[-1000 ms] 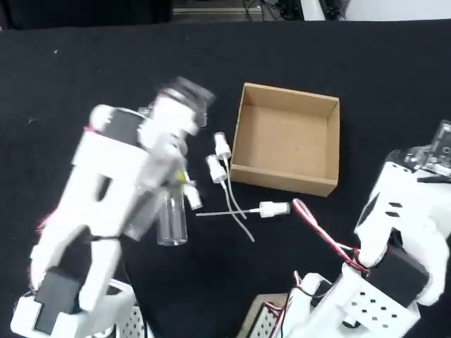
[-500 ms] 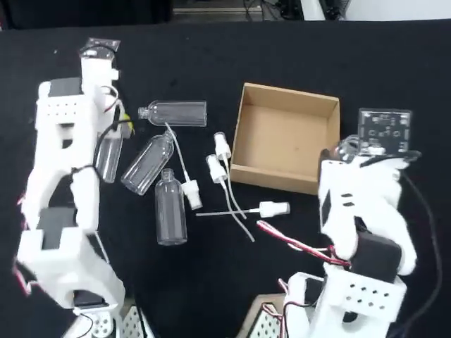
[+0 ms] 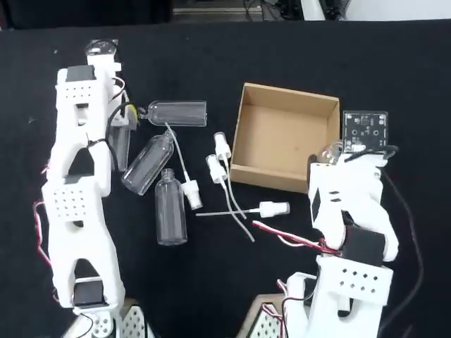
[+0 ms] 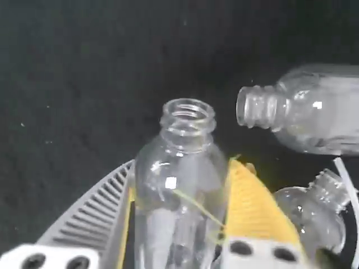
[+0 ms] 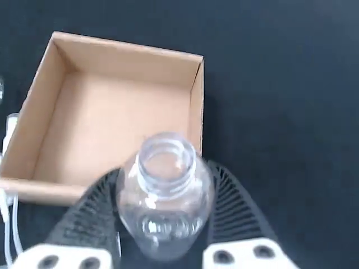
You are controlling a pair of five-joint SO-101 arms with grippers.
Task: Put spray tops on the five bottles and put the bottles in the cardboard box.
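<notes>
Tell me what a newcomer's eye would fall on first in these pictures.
Only the right arm grips a clear, capless bottle. The left gripper is letting go of the left bottle next to three loose bottles, and the right gripper holds the right bottle beside the cardboard box. The spray tops lie scattered on the black table between the box and the loose bottles.

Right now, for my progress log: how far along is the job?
Done: nothing; the cardboard box is empty. In hand: the left tool is letting go of one topless bottle, the right tool grips another bottle. Left: three loose bottles and the spray tops lie apart beside the box.
</notes>
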